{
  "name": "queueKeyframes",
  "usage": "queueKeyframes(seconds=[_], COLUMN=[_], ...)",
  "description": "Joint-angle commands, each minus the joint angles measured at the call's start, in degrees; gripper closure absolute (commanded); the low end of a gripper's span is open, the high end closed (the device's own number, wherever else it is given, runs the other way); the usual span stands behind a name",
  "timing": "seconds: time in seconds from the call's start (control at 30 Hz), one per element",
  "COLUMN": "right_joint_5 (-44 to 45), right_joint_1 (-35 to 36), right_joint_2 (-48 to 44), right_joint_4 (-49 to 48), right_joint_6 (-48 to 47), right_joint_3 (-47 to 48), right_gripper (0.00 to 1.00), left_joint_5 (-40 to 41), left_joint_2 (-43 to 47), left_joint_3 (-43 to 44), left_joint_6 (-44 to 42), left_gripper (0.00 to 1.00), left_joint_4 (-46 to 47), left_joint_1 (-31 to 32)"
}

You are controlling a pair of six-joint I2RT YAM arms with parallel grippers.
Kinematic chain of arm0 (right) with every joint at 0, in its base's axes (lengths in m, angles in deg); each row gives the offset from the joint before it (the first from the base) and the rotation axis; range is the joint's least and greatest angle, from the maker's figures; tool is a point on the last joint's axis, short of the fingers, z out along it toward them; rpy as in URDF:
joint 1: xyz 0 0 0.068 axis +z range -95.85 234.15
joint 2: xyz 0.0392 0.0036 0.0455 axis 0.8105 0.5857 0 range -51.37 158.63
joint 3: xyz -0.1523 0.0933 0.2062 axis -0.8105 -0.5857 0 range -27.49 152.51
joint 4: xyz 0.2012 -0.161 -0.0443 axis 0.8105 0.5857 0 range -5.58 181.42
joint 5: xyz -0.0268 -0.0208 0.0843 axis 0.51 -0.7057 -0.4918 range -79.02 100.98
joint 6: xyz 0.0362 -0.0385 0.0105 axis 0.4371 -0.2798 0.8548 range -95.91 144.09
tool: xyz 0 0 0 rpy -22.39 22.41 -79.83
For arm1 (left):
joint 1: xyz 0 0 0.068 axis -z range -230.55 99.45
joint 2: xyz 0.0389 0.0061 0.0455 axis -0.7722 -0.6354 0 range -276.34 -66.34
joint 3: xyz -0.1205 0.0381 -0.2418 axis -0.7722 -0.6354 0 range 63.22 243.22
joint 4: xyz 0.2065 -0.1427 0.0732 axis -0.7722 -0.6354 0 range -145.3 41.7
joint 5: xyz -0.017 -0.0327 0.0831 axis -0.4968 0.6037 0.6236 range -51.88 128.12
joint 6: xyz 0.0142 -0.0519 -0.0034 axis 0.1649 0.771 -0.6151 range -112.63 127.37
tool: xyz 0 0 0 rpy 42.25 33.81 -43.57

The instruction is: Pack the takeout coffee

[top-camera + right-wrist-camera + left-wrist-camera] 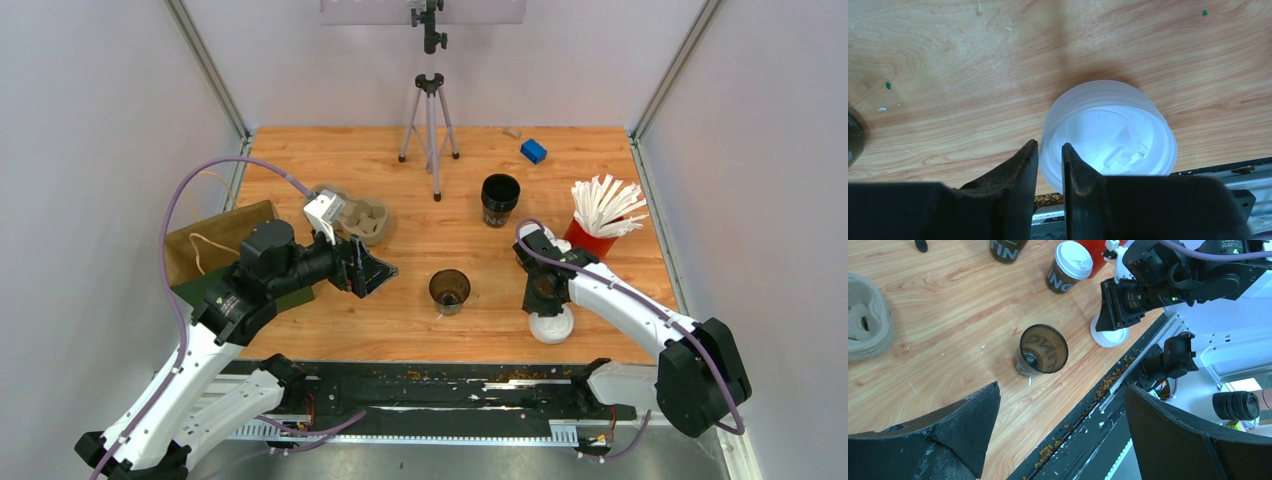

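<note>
Right gripper [1048,155], jaws nearly closed astride the rim of the white lid [1108,135], grip unsure, sits right of the open cup [449,290]; left gripper [1060,400] gapes empty, left of it.

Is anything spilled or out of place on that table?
Yes. Brown crumbs lie scattered along the black rail at the near edge of the wooden table, by the white round plastic lid. They look spilled; what they are I cannot tell.
</note>
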Motion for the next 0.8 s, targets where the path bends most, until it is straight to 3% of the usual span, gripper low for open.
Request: queueKeyframes(seconds=[0.0, 0.27, 0.4, 0.77], right_joint_5=[1.4, 2.1, 1.9, 3.2], right_joint_1=[0.3, 0.3, 0.3, 0.3], right_joint_2=[0.4, -0.2, -1.7, -10.1], right_joint_4=[-1.8, -1.3, -1.4, 4.2], right_joint_6=[0.2, -0.2, -0.9, -3.7], right_joint_3=[0.3, -0.3, -0.8, 1.5], right_gripper=[0.78, 0.90, 1.00, 1.00], left_joint_5=[0.3, 0.4, 0.4, 1.0], left_joint_2=[0.2, 0.1, -0.1, -0.3], left_joint_3=[-0.2, -0.2, -0.1, 0.8], left_joint_6=[-0.7, -0.6, -0.5, -0.8], left_gripper=[0.00, 0.00, 0.00, 0.00], left_joint_4=[1.4, 1.3, 1.1, 0.2], left_joint_1=[0.3, 0.2, 0.2, 0.2])
